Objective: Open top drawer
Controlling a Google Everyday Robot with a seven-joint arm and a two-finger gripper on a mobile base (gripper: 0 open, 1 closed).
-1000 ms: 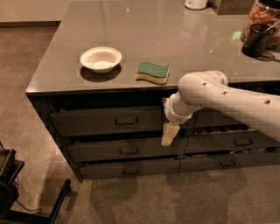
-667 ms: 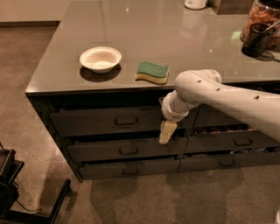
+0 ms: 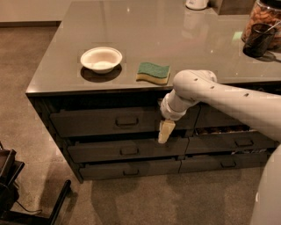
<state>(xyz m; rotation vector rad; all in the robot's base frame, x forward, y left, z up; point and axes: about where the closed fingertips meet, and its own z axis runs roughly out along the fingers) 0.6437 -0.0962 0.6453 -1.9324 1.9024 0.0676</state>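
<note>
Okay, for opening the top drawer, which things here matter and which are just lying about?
For the job: top drawer; its loop handle; gripper, hanging in front of that drawer, right of the handle.
Lying about: white bowl, sponge, jar and dark cup on the counter; lower drawers.

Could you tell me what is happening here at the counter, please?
A robot arm reaches down in front of the counter's drawers. Its gripper hangs before the right end of the top drawer, right of the drawer's handle and not on it. A white bowl and a sponge sit on the countertop.
</note>
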